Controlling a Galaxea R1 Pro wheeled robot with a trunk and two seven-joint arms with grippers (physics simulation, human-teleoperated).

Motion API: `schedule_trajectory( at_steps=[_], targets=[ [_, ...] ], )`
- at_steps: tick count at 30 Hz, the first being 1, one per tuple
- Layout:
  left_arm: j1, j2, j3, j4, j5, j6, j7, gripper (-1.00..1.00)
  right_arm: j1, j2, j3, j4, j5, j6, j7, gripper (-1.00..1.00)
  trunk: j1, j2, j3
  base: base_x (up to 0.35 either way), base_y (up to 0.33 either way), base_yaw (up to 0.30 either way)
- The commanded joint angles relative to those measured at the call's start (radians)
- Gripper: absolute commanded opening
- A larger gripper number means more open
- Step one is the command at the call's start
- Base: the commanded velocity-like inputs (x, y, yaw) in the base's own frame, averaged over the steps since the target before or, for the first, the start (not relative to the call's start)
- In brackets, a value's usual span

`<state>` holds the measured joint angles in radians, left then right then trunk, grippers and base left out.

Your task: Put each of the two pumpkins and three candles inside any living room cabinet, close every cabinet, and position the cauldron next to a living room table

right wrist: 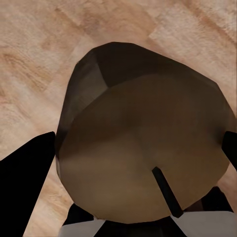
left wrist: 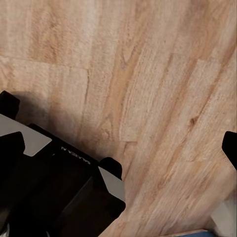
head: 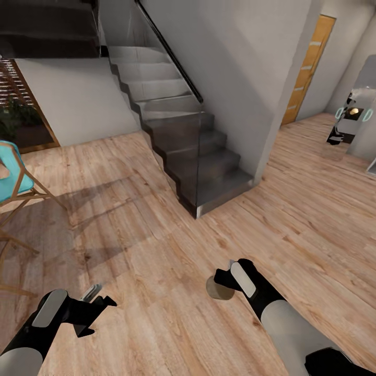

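A stubby beige-tan candle (head: pixel 218 289) with a dark wick sits between the fingers of my right gripper (head: pixel 225 279), low over the wooden floor. In the right wrist view the candle (right wrist: pixel 143 148) is seen end-on, with the black fingers (right wrist: pixel 27 170) pressed to its two sides. My left gripper (head: pixel 96 302) hangs open at the lower left with nothing in it, over bare floorboards (left wrist: pixel 148 74). The pumpkins, the cabinet, the cauldron and the table are out of view.
A dark staircase (head: pixel 193 156) with a glass balustrade rises straight ahead, beside a white wall. A teal chair on wooden legs (head: pixel 13 177) stands at the left. A wooden door (head: pixel 308 68) and a mirror showing the robot (head: pixel 350 120) are at the far right. Open floor (head: pixel 156 245) lies between.
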<state>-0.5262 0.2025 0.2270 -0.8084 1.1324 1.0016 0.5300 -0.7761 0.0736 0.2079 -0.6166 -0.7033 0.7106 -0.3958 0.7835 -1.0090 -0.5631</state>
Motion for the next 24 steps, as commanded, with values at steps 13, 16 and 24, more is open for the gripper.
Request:
schedule_trajectory(
  at_steps=[13,16,24],
  targets=[
    [0.000,0.000,0.000,0.000,0.000,0.000,0.000,1.00,0.000,0.003,0.000,0.001,-0.001,0.000,0.000,-1.00,0.000,0.000,0.015,0.000,0.000,0.226],
    [0.000,0.000,0.000,0.000,0.000,0.000,0.000,1.00,0.000,0.003,-0.001,0.001,-0.001,0.000,0.000,-1.00,0.000,0.000,0.019,0.000,0.000,0.225],
    [0.000,0.000,0.000,0.000,0.000,0.000,0.000,1.00,0.000,0.003,0.001,0.001,-0.002,0.000,0.000,-1.00,0.000,0.000,0.028,0.000,0.000,0.225]
  ],
)
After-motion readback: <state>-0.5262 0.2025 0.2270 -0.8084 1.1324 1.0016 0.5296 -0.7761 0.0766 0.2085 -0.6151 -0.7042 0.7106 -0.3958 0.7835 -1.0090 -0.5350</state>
